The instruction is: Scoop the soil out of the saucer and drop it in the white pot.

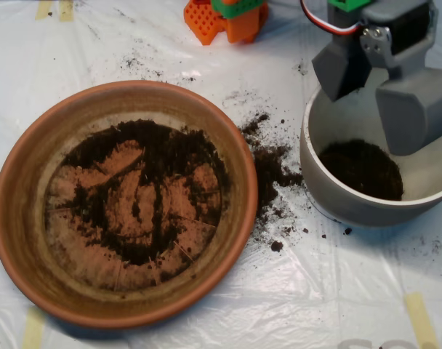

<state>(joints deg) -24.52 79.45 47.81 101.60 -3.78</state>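
Note:
The terracotta saucer [32, 218] fills the left half of the overhead view. A thin smeared layer of dark soil [145, 156] covers its floor, with bare clay showing through in patches. The white pot [323, 123] stands at the right with a dark mound of soil [361, 169] in its bottom. My grey scoop [377, 94] hangs over the pot's upper part. Its two shells are spread apart, one at the pot's top left rim and one at its right side, and nothing shows between them.
Spilled soil [268, 163] lies on the white plastic sheet between saucer and pot, with fine crumbs [141, 65] scattered behind the saucer. An orange and green block structure [228, 18] stands at the top edge. Tape strips [421, 316] mark the sheet at lower right.

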